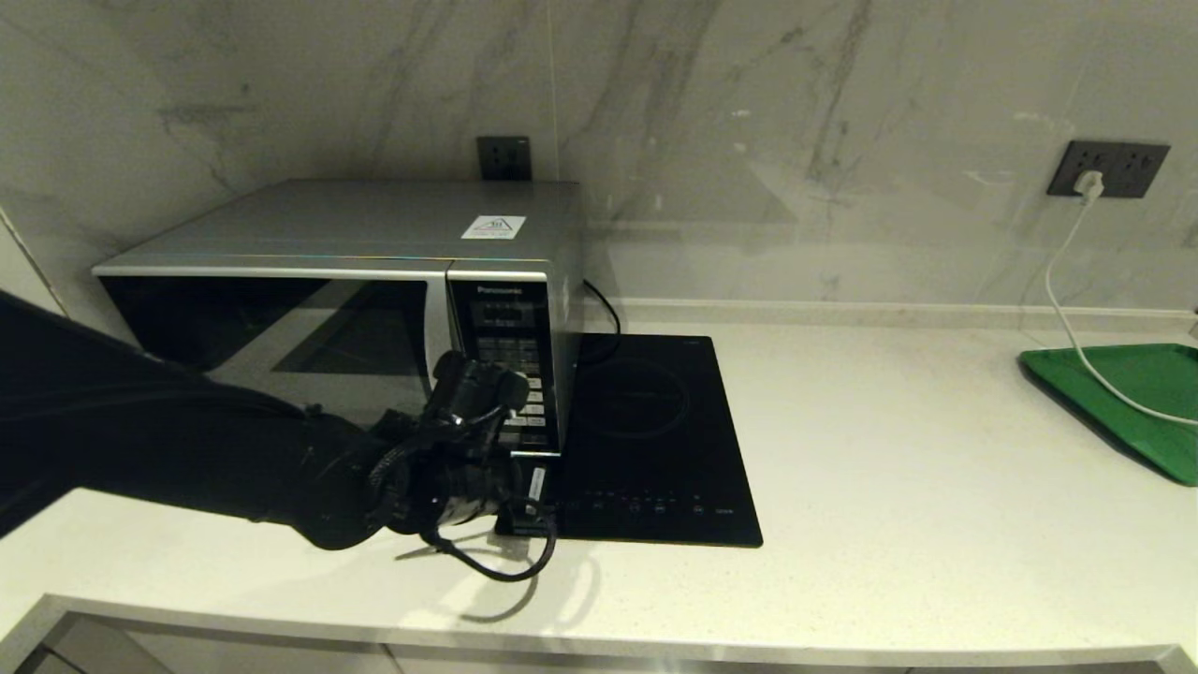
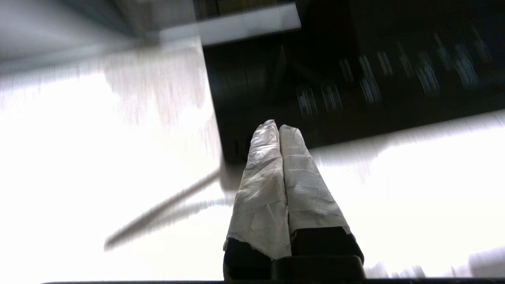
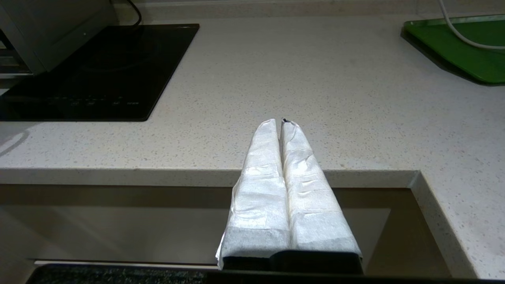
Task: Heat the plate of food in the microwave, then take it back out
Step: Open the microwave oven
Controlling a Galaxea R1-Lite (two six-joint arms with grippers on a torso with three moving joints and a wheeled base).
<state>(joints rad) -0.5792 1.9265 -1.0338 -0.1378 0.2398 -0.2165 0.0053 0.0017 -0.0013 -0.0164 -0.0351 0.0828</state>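
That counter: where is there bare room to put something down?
The widest bare stretch of counter lies between the induction hob and the green tray. A strip along the front edge is free too. It is crowded by the microwave, where the left gripper hangs.
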